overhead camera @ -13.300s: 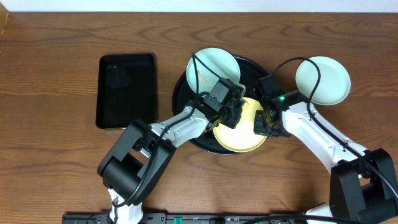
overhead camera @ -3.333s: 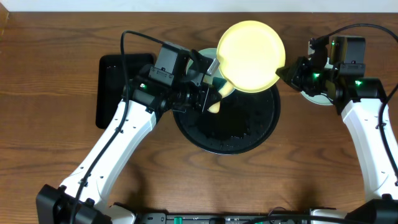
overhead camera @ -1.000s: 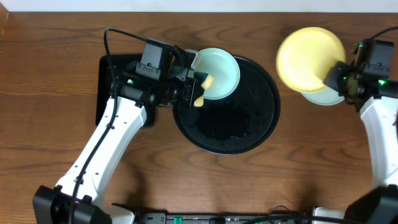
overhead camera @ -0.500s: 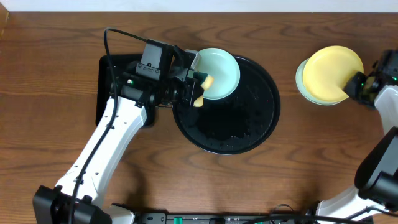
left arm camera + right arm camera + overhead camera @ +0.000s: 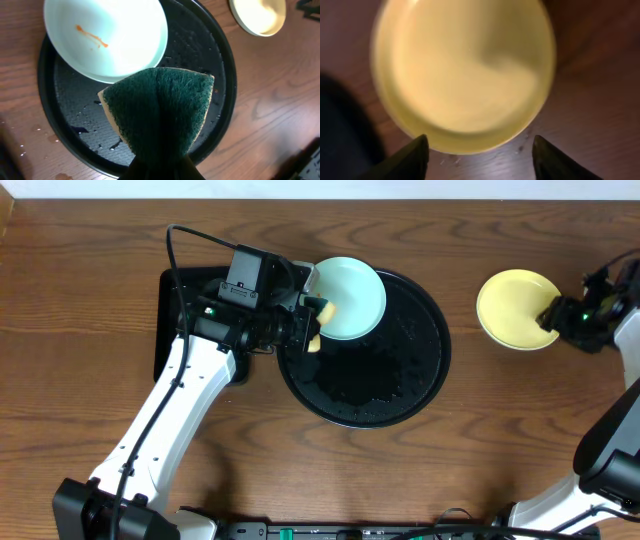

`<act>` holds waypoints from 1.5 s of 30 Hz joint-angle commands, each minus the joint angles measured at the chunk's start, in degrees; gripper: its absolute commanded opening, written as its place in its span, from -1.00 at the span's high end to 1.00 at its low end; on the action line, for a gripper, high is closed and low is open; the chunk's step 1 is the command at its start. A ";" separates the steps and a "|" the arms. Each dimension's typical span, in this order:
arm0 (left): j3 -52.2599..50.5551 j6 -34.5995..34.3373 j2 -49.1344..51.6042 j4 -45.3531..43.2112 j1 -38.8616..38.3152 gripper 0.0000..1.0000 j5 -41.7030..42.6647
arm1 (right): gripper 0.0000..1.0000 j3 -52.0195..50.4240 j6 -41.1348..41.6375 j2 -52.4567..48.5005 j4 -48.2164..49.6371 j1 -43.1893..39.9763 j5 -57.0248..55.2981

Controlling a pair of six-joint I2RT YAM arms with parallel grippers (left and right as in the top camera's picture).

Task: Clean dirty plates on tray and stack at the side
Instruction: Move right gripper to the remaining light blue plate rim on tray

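A pale blue plate (image 5: 348, 297) with an orange streak (image 5: 92, 37) rests on the back left of the round black tray (image 5: 385, 385). My left gripper (image 5: 308, 324) is shut on a green and yellow sponge (image 5: 160, 111), which hangs over the tray (image 5: 222, 65) just beside that plate's near rim. On another pale blue plate at the right lies the pale yellow plate (image 5: 516, 308), right way up. My right gripper (image 5: 552, 314) stands open at its right rim; in the right wrist view the plate (image 5: 465, 70) lies just past the fingertips (image 5: 413, 159), with nothing between them. The blue plate under the yellow plate is hidden.
A rectangular black tray (image 5: 200, 320) lies left of the round one, partly under my left arm. Water drops (image 5: 107, 145) dot the round tray's floor. Bare wood-grain tabletop surrounds both trays.
My right gripper has lowered the yellow plate onto the blue one at the right, let go and opened. The left arm and sponge have risen and moved left.
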State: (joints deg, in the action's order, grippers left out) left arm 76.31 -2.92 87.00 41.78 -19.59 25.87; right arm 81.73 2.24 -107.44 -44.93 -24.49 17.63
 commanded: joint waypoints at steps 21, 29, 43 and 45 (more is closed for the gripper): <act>0.09 -0.96 -0.55 2.75 0.31 0.85 -7.54 | -0.17 17.90 -10.03 -14.78 14.12 41.24 -14.03; 0.09 -0.96 -0.55 2.93 0.28 0.85 -7.54 | -0.02 17.88 -9.11 -20.74 13.46 41.31 -7.74; 0.09 -0.96 -0.55 2.97 0.28 0.85 -7.54 | 0.31 17.53 -7.39 -23.78 12.09 41.44 -6.84; 0.09 -0.96 -0.55 2.97 0.28 0.85 -7.54 | 0.45 17.53 -7.41 -23.78 12.17 41.44 -6.86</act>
State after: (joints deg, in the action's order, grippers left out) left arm 76.31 -3.20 87.00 44.69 -19.59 18.90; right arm 99.22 -6.04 -130.67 -32.73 16.91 10.15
